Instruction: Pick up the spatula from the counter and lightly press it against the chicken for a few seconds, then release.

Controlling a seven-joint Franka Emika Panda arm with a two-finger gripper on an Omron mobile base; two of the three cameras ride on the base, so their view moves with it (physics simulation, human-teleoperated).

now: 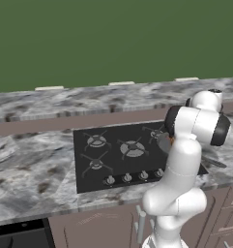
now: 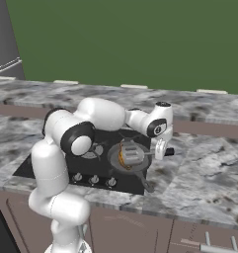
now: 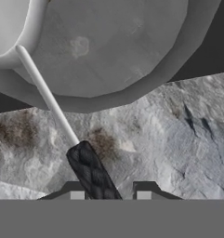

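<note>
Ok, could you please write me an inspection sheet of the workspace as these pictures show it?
Surface: grey marbled stone counter with a black gas cooktop set in it.
Job's things: spatula with a white blade, thin shaft and dark textured handle; the blade lies over the orange-brown chicken piece in the round grey pan, and contact looks likely.
Clutter: nothing seen.
End effector: shut on the spatula handle, above the counter beside the pan.
Cables: nothing seen.
Surroundings: green wall; brown cabinet fronts below the counter.
</note>
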